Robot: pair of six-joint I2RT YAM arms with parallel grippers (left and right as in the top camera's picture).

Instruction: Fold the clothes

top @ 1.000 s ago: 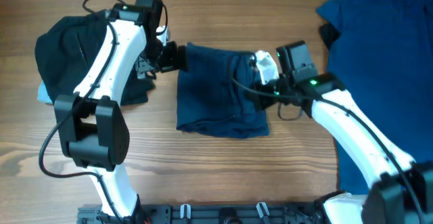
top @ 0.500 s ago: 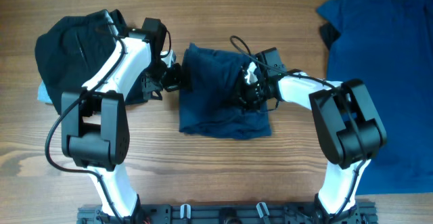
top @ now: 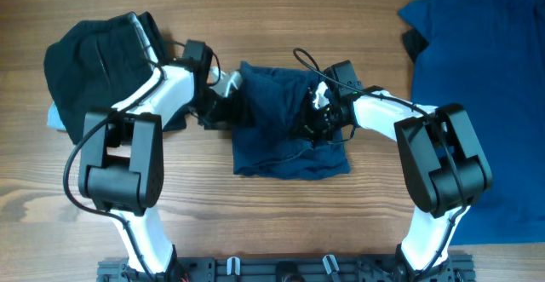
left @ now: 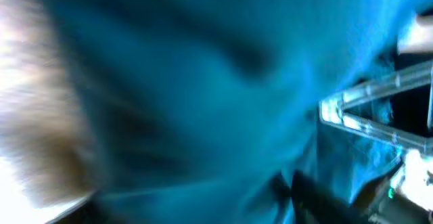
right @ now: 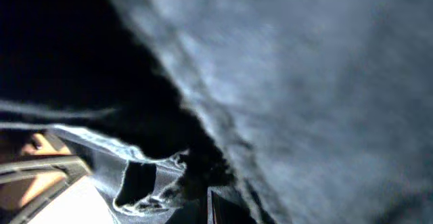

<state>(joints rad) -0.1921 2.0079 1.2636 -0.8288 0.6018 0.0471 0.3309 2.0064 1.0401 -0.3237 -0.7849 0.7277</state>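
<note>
Light brown wooden table [top: 281, 18], seen from overhead. Folded navy blue cloth garment [top: 285, 141] lay at table centre, roughly rectangular, top part rumpled. Left gripper [top: 228, 94] sat at the garment's 10 o'clock edge, touching the fabric; it was open; whether it was closing could not be told. Left wrist view was motion-blurred: blue cloth filled it, with part of the other gripper at 3 o'clock. Right gripper [top: 317, 116] was pressed into the bunched folds on the garment's 3 o'clock side, a black cable [top: 308, 60] looping above it; fingers were buried in cloth, so the grasp could not be told. Right wrist view showed mostly dark fabric up close, with a frayed hem at 7 o'clock. Crumpled black cloth pile [top: 89, 56] lay at the table's 10 o'clock, just beside the left arm. Large spread-out blue shirt [top: 485, 77] covered the 3 o'clock side, well apart from the folded garment.
</note>
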